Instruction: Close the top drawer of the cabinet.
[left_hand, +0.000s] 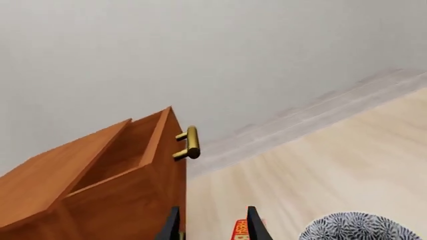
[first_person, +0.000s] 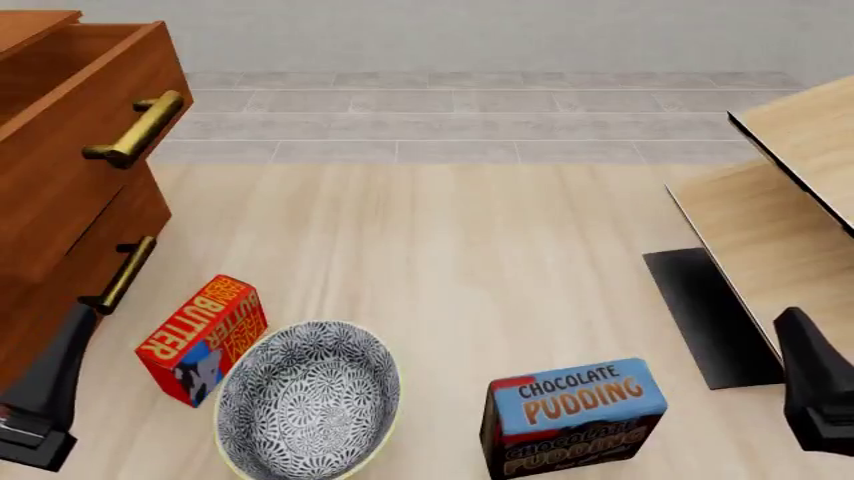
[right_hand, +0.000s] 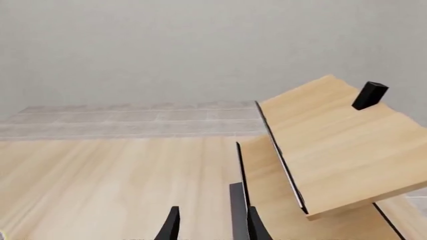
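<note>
Apparently both grippers are parted and empty: the left gripper shows two spread black fingertips touching nothing, the right gripper likewise. Only the tips show; the arms are cut off at the frame's lower corners. At far left, the top drawer juts open from the cabinet.

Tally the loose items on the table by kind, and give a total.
Boxes: 2, the butter box and the pudding box
Bowls: 1, the patterned bowl
Total: 3
</note>
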